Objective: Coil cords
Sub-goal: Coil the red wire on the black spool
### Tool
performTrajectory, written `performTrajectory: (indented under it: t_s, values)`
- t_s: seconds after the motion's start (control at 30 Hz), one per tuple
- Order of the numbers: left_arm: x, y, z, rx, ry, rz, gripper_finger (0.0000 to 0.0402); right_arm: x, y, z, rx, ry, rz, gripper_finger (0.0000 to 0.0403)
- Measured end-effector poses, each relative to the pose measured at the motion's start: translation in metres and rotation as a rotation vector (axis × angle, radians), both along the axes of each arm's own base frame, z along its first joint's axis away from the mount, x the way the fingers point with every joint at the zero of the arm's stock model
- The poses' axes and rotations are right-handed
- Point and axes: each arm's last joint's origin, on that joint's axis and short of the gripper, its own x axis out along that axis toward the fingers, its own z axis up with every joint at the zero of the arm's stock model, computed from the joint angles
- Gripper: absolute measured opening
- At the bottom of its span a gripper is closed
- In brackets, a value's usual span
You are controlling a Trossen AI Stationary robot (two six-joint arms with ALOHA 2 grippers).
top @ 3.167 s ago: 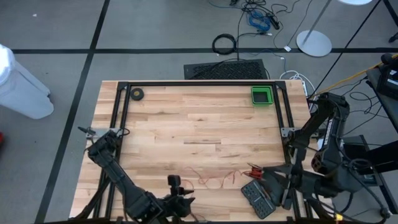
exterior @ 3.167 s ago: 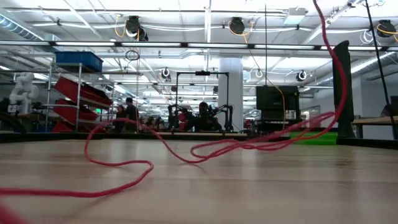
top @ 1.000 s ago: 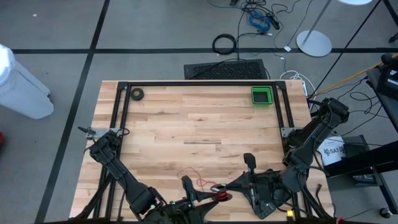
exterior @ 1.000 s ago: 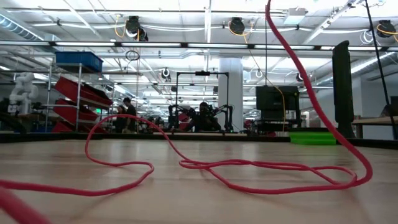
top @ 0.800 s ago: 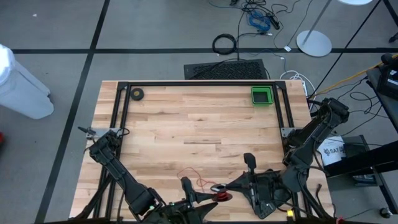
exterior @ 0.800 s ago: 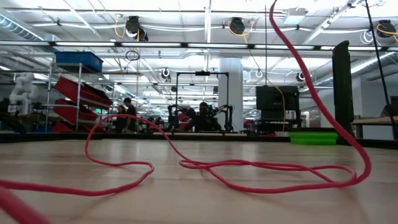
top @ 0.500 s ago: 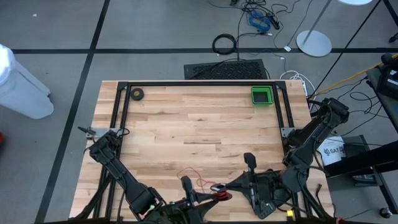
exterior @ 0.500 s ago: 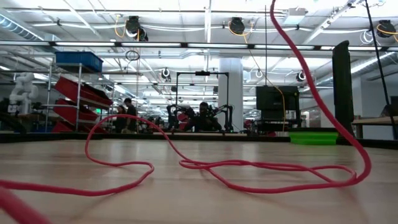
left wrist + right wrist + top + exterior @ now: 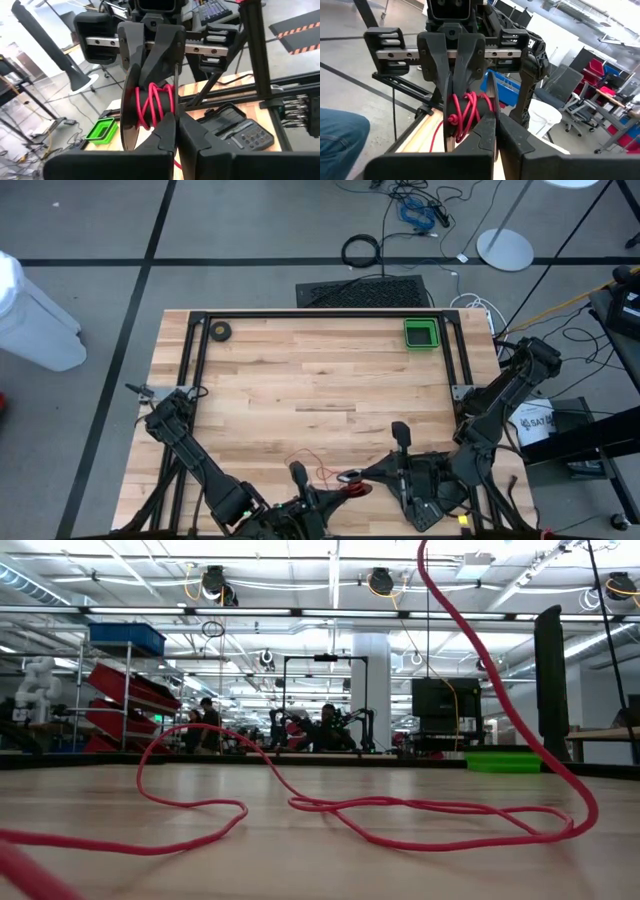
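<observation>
**Left jaws close at the coil**

High view: the cord (image 9: 318,472), red, trails loose along the table's (image 9: 320,380) near edge, several turns wound where both grippers meet. Left gripper (image 9: 330,492) has just clamped shut; right gripper (image 9: 352,476) stays closed. Winding likely half done.

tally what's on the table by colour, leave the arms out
red: 1, the cord
green: 1, the tray
dark: 2, the tape roll and the black case
total: 4
</observation>
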Motion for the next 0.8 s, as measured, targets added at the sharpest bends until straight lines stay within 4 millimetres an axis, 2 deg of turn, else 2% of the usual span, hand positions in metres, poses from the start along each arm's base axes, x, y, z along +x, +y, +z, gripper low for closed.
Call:
performTrajectory:
  t_s: [0.3,0.5,0.67,0.8]
  values:
    - [-0.001,0.0,0.0,0.01,-0.004,0.023,0.0003,-0.014,0.007,0.002,-0.023,-0.02,-0.182,0.0092]
    - [-0.012,-0.009,0.001,0.081,-0.005,0.08,0.0002,-0.023,0.012,0.004,-0.004,-0.025,-0.196,0.0132]
    - [-0.036,-0.019,0.017,0.086,-0.038,0.098,0.0002,-0.01,0.003,-0.009,0.027,0.074,-0.107,0.0142]
    - [-0.053,-0.023,0.03,0.041,-0.067,0.071,0.0002,0.01,-0.008,-0.02,0.111,0.154,0.061,0.014]
